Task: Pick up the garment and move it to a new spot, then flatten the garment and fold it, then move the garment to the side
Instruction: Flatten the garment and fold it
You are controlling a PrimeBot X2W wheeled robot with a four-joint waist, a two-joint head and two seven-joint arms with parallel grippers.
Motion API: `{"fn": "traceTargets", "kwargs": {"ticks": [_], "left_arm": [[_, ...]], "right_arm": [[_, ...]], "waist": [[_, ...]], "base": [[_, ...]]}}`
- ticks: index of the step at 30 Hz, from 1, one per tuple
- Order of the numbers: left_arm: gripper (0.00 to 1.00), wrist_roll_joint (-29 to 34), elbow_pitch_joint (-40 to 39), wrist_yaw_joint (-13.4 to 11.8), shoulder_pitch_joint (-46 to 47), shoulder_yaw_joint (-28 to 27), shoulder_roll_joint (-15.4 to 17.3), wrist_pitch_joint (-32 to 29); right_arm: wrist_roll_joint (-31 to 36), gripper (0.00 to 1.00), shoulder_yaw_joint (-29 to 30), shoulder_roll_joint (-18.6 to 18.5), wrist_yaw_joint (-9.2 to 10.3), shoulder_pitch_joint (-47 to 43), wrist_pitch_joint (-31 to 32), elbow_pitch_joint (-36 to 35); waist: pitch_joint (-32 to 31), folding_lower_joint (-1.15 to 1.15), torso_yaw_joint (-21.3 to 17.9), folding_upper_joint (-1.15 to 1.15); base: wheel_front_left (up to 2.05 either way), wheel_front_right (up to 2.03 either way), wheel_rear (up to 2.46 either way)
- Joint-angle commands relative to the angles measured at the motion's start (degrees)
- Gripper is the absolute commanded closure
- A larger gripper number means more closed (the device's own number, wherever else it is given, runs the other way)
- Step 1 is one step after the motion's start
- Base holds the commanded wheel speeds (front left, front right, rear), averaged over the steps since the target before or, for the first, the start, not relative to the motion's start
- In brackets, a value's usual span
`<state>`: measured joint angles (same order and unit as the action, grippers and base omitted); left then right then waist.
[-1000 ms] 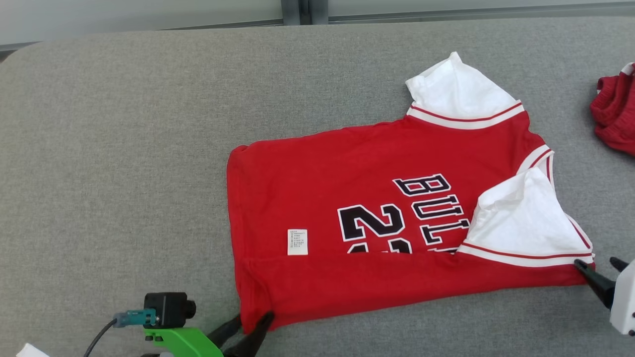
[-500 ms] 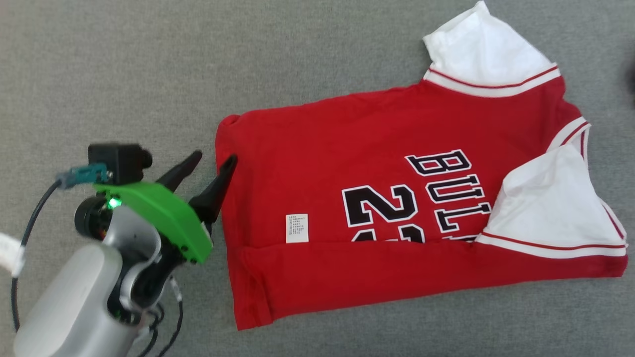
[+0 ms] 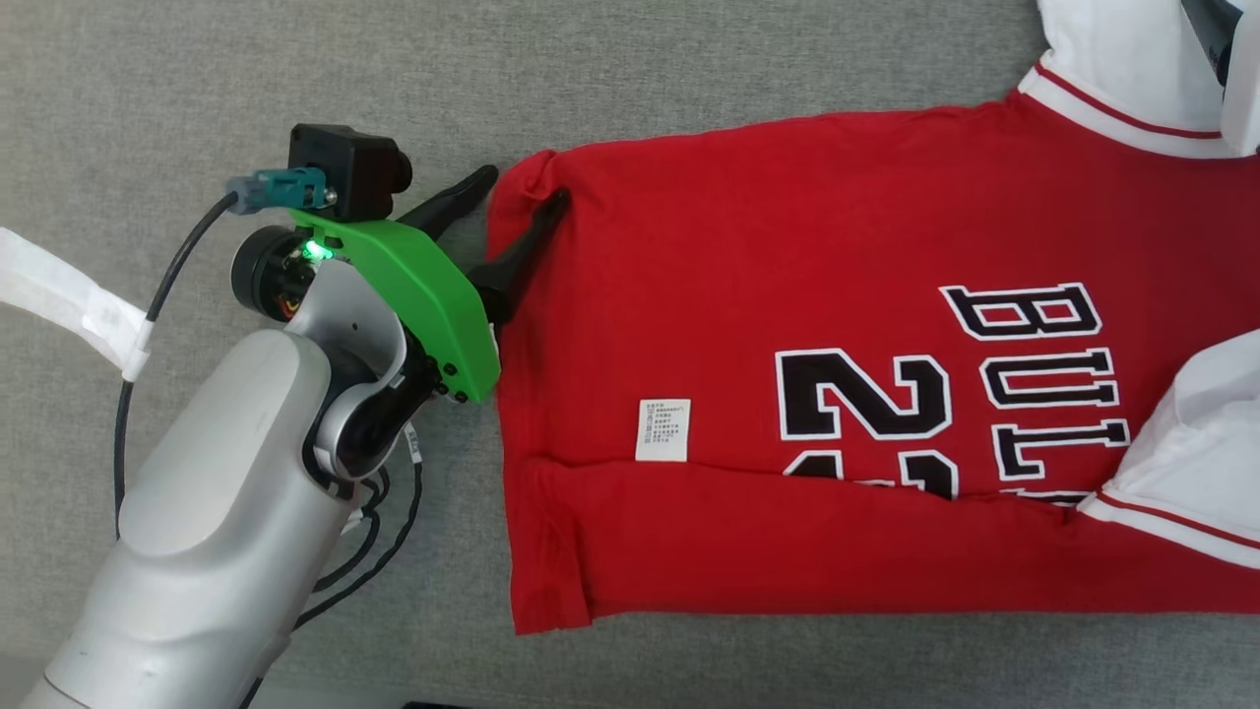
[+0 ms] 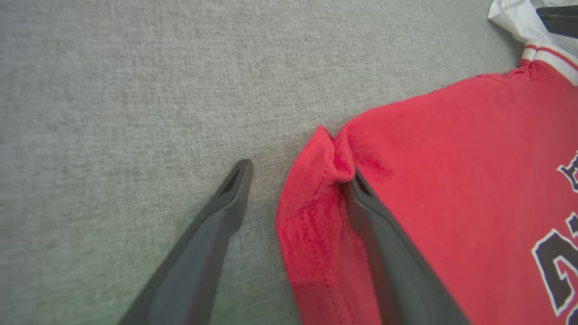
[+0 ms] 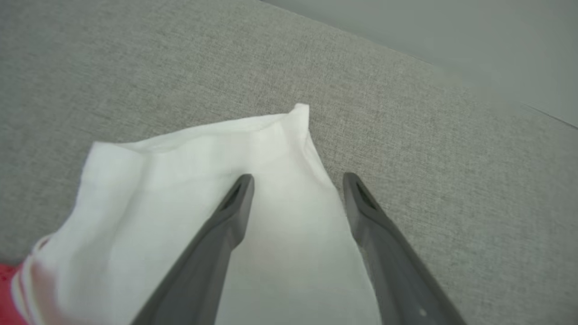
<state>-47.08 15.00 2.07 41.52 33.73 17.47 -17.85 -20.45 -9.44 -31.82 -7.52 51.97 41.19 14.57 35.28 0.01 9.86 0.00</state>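
- Left gripper [image 4: 299, 171] — its two long dark fingers are standing wide apart and gripping nothing, and the pair is straddling one hem corner of the garment.
- The red knit jersey with white sleeves and black-and-white lettering [image 3: 768, 276] is lying flat on the grey woven surface [image 3: 197, 79]. It is spreading away from the left gripper on its inner side, and its near long edge is lying folded over the body.
- The outer finger [image 4: 212, 234] is lying over bare grey surface just beside the hem. The inner finger [image 4: 388, 253] is lying on the red cloth just inside the hem, with its tip at a small pucker in the corner.
- A small white rectangular care label [image 3: 662, 430] is sitting on the red cloth, apart from the inner finger and nearer the folded edge.
- Right gripper [image 5: 298, 177] — its fingers are also standing wide and holding nothing. They are hanging over the far white sleeve [image 5: 180, 180], one above the cloth, the other at the sleeve's edge. Whether either tip is touching the cloth cannot be told.
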Motion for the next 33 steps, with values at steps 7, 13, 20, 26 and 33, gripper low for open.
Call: {"fn": "traceTargets", "kwargs": {"ticks": [7,13,20,26,33], "left_arm": [[0.09,0.2,5.2,0.8,0.3,1.7,1.2,-2.6],[1.0,-0.9,5.3,2.7,0.7,2.1,-0.2,-0.8],[1.0,-1.5,2.8,3.4,-1.0,0.1,1.1,3.9],[1.0,-2.0,-1.5,3.7,-5.9,-0.8,3.1,7.9],[1.0,-2.8,-7.6,3.7,-12.6,-1.3,5.8,10.9]], "right_arm": [[-0.2,0.0,-3.6,-0.9,0.07,1.6,-2.4,5.6],[0.5,1.0,-5.7,-0.4,0.09,2.8,-9.6,8.7],[-3.5,1.0,-3.8,0.8,0.09,0.9,-19.1,8.2],[-8.9,1.0,-2.0,-1.3,0.08,-8.0,-23.9,1.9],[-11.8,1.0,3.1,-1.4,0.08,-22.1,-26.2,-5.5]], "waist": [[0.7,-0.01,0.6,0.0],[-0.6,-0.01,-0.2,0.0],[-4.7,-0.01,-2.2,0.0],[-10.1,-0.01,-5.2,0.0],[-14.6,-0.01,-8.3,0.0]], "base": [[0.0,0.0,0.0],[0.0,0.0,0.0],[0.0,0.0,0.0],[0.0,0.0,0.0],[0.0,0.0,0.0]]}}
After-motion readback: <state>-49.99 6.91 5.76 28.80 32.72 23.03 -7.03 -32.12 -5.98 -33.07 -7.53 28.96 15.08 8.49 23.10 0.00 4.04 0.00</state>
